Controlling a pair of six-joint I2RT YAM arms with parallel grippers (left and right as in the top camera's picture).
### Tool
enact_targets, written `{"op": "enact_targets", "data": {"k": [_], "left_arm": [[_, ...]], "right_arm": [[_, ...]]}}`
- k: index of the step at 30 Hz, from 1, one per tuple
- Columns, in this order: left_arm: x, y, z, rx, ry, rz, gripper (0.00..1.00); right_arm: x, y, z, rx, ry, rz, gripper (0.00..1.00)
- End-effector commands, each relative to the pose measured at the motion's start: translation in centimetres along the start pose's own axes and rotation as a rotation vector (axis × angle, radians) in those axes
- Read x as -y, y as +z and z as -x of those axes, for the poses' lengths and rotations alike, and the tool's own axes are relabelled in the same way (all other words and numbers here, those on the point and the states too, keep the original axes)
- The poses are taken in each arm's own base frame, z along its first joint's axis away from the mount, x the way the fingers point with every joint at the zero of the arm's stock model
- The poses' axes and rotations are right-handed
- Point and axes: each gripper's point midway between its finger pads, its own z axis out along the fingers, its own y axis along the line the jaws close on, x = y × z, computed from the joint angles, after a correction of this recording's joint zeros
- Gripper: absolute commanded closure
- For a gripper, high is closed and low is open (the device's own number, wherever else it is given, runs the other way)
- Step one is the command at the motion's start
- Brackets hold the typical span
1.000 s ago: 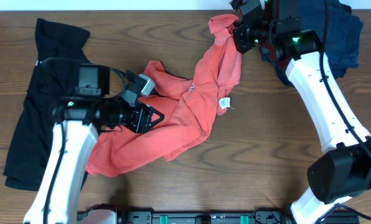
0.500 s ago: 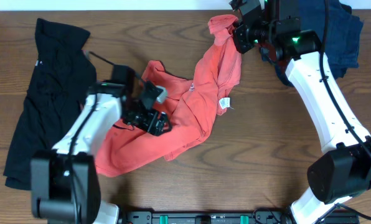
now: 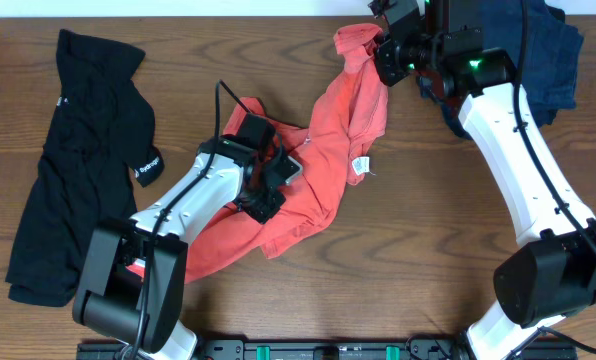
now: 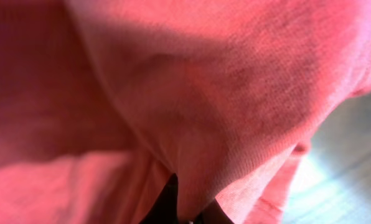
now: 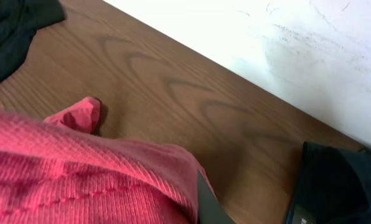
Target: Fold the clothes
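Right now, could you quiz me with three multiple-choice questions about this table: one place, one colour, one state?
1. Where is the black garment? A) left side of the table B) under the shirt C) in a claw
2. The middle shirt's colour? A) green B) coral red C) white
3. The right gripper is: A) open over wood B) holding the black garment C) shut on the shirt
Answers: A, it lies there, apart from the shirt; B, plainly red; C, red cloth is pinched there.

Nothing legible anywhere here. A small white tag (image 3: 359,163) sits on the coral-red T-shirt (image 3: 323,120), its print too tiny to read, and the white print on the black garment is just a blur.
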Motion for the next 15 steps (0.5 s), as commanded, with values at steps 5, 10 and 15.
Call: {"op": "enact_targets", "data": {"k": [5, 10, 15], "left_arm": [[-3.0, -3.8, 3.0, 0.135, -0.077, 0.146, 0.94], [-6.5, -6.4, 5.8, 0.291, -0.105, 0.296, 0.94], [-10.7, -8.0, 6.6, 0.335, -0.152, 0.493, 0.94]], "right_arm": [[0.0, -0.5, 0.7, 0.018, -0.006, 0.005, 0.96], [0.0, -0.5, 0.6, 0.015, -0.005, 0.006, 0.96], [-0.1, -0.5, 0.4, 0.007, -0.003, 0.007, 0.96]]}}
